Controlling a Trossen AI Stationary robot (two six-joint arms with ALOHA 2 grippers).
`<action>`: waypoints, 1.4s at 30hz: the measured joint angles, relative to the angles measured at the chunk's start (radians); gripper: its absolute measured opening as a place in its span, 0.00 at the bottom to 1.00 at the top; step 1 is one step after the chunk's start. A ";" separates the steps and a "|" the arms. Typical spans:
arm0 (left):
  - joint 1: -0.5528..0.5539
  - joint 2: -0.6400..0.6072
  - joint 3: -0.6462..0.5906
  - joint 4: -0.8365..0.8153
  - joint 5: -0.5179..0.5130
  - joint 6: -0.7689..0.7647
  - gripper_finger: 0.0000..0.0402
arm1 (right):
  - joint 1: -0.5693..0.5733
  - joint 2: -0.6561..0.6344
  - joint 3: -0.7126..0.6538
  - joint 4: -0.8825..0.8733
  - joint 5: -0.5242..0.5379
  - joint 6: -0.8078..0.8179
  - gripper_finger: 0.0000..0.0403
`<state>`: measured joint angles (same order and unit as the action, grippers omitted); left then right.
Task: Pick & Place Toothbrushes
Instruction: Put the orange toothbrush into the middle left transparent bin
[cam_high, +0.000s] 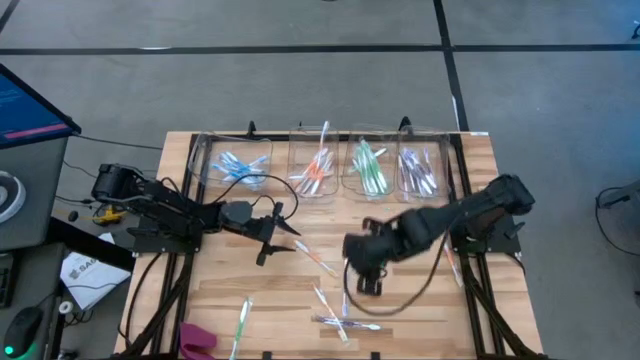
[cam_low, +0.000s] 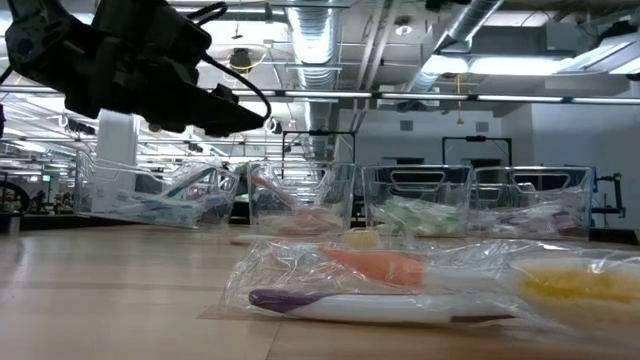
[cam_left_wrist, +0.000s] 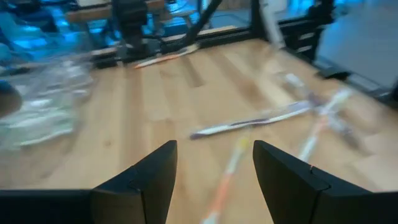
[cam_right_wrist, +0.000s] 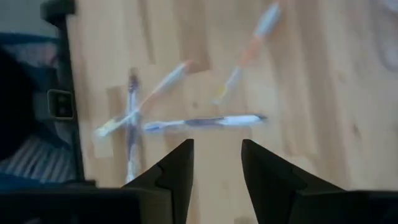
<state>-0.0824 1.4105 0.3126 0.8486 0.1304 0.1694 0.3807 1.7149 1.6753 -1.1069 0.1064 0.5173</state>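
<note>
Nothing legible anywhere: the white paper off the surface's left edge carries dark print, too small to read.

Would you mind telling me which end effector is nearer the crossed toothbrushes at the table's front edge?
Right. The right end effector hangs open just behind the crossed toothbrushes, while the left end effector is open farther back and off to the left.

Wood surface: four clear bins in a row at 12 o'clock, loose toothbrushes scattered centre to 6, one more at 7, pink item beside it.
</note>
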 joint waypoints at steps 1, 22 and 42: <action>-0.006 0.000 0.000 0.000 0.019 -0.016 0.51 | 0.018 0.017 0.004 0.043 0.004 0.000 0.32; -0.250 -0.040 -0.012 0.004 0.116 -0.149 0.51 | -0.088 0.397 0.004 0.278 -0.031 0.164 0.58; -0.349 -0.040 -0.012 0.007 0.098 -0.160 0.51 | -0.145 0.566 0.011 0.264 -0.052 0.302 0.44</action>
<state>-0.4312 1.3708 0.3004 0.8558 0.2279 0.0097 0.2357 2.2810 1.6863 -0.8428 0.0544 0.8194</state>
